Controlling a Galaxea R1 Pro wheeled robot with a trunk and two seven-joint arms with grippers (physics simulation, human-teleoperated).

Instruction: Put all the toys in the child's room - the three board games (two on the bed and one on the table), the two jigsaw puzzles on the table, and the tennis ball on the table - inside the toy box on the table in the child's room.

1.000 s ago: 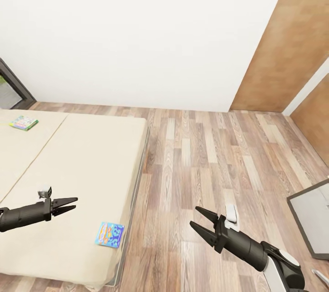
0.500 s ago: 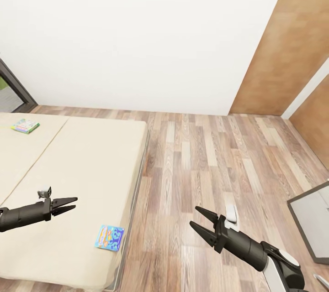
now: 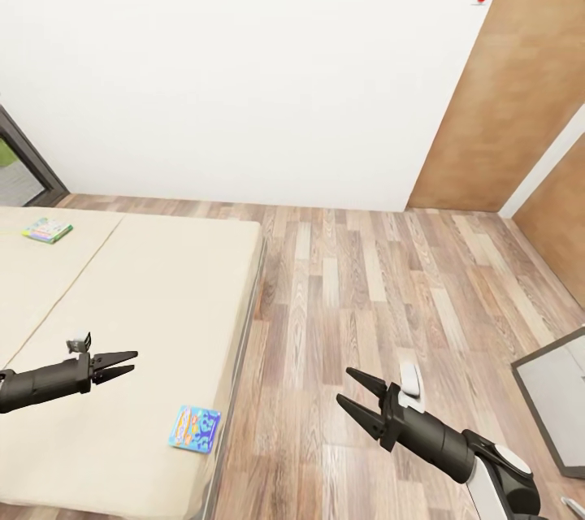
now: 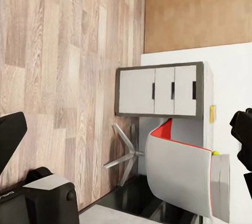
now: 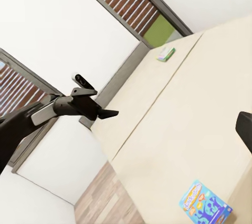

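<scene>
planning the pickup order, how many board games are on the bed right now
2. A blue board game lies near the bed's near edge beside the floor; a green board game lies at the far side. None looks hidden.

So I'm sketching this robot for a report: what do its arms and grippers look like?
Both arms are dark grey, round and tube-like, each ending in two black, pointed, tapering fingers. The left gripper carries a small grey bracket on top of its wrist. The right gripper has a white capsule-shaped piece on its wrist, and further back that arm has a white casing with a black joint.
</scene>
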